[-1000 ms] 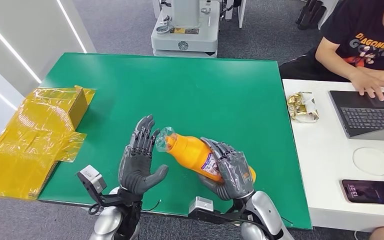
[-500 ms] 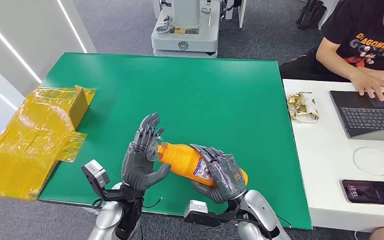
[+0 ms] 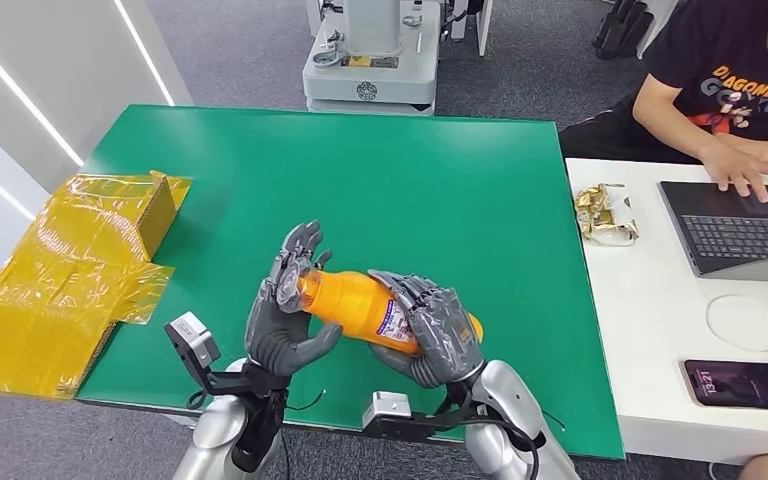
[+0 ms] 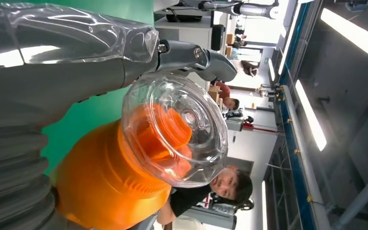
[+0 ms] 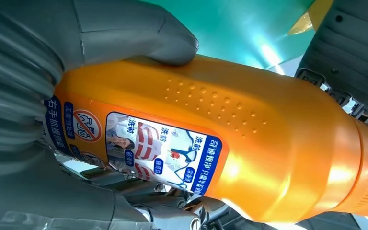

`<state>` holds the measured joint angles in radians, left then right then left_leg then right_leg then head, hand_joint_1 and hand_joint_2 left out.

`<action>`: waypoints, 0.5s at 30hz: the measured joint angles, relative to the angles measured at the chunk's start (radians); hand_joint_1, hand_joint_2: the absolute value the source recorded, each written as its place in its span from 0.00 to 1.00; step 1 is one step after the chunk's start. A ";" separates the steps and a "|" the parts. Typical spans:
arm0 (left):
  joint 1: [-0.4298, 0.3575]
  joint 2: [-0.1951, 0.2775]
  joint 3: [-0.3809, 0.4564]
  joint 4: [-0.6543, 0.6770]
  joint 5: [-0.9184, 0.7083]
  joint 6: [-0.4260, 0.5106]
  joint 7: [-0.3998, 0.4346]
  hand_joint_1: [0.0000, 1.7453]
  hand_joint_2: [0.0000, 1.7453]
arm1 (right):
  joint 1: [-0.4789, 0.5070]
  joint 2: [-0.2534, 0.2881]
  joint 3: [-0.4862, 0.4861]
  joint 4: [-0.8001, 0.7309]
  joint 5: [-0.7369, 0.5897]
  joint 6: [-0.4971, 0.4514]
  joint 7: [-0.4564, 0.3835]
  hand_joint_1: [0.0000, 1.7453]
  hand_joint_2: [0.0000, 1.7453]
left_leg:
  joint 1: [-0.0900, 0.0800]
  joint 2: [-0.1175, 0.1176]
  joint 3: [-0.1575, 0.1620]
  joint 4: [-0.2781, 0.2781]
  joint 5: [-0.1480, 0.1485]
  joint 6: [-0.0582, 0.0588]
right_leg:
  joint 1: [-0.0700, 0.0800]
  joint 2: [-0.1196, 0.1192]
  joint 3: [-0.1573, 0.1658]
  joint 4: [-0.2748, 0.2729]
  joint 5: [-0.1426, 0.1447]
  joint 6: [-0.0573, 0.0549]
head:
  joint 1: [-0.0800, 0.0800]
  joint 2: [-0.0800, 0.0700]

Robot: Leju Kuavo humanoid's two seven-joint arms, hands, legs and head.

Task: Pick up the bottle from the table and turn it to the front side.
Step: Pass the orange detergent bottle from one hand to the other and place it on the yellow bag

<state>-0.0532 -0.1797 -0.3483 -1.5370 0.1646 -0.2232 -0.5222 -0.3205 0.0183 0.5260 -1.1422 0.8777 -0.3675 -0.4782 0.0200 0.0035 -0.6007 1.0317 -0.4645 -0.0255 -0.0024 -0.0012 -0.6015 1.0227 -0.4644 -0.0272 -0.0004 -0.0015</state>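
Note:
An orange bottle (image 3: 360,300) with a clear cap lies on its side above the near edge of the green table (image 3: 410,170). My right hand (image 3: 435,330) grips its labelled lower half; the label (image 5: 163,151) faces the right wrist camera. The cap end points at my left hand (image 3: 285,300), which is spread, fingers above the cap and thumb below it. In the left wrist view the clear cap (image 4: 172,129) sits right against the palm, with the fingers (image 4: 191,55) stretched over it and not curled. I cannot tell whether they press on it.
A yellow film-wrapped box (image 3: 70,260) lies at the table's left edge. To the right stands a white desk with a laptop (image 3: 740,230), a phone (image 3: 740,384) and a snack packet (image 3: 605,213); a person (image 3: 730,90) types there. A grey machine base (image 3: 370,60) stands beyond the table.
My right hand has carried the bottle leftward and a little away from me, bringing the cap end into my left hand. The left hand has barely moved.

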 joint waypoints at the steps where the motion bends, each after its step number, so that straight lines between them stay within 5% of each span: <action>1: -0.002 0.000 0.000 0.001 0.000 0.000 0.000 0.00 1.00 | -0.002 0.003 0.000 0.005 -0.001 -0.003 -0.003 1.00 1.00 | 0.000 0.000 0.000 0.000 0.000 0.000 | 0.000 0.000 0.000 0.000 0.000 0.000 | 0.000 0.000; 15: -0.007 -0.003 0.012 0.007 -0.035 0.052 -0.018 0.01 1.00 | -0.033 0.037 0.005 0.084 -0.017 0.025 -0.004 1.00 1.00 | 0.000 0.000 0.000 0.000 0.000 0.000 | 0.000 0.000 0.000 0.000 0.000 0.000 | 0.000 0.000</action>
<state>-0.0598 -0.1830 -0.3359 -1.5304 0.1296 -0.1710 -0.5400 -0.3531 0.0550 0.5307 -1.0580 0.8607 -0.3426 -0.4826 0.0200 0.0035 -0.6008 1.0317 -0.4645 -0.0255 -0.0024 -0.0013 -0.6014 1.0227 -0.4644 -0.0272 -0.0003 -0.0015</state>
